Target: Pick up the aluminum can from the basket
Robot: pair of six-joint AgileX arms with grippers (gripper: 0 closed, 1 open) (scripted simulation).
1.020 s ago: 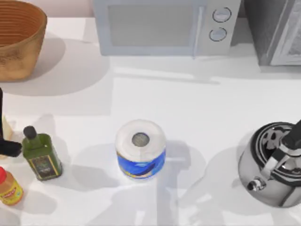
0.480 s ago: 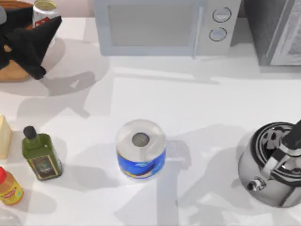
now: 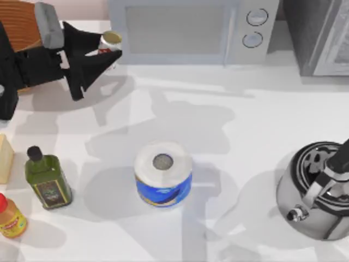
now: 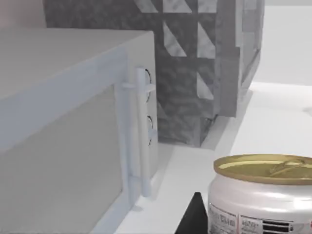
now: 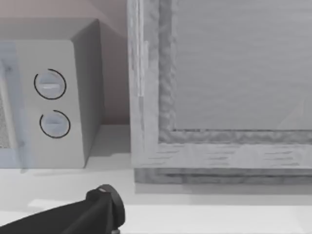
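My left gripper [image 3: 109, 46] is shut on the aluminum can [image 3: 110, 40] and holds it in the air just in front of the microwave's left corner. The can has a dull yellowish top and some red on its side, and it sits to the right of the basket. In the left wrist view the can [image 4: 261, 197] stands upright and close, with one black fingertip [image 4: 195, 219] beside it. The woven basket [image 3: 19, 19] is at the back left corner, and my left arm hides part of it.
A microwave [image 3: 185, 30] stands along the back, with a grey cabinet [image 3: 322, 35] to its right. A white-and-blue paper roll [image 3: 163, 173] is at the centre. A green bottle [image 3: 48, 180] and an orange bottle [image 3: 11, 217] stand front left, and a steel kettle [image 3: 316, 191] front right.
My left gripper went from the table's left edge to the basket and took hold of the can. It then carried the can up and to the right, out of the basket.
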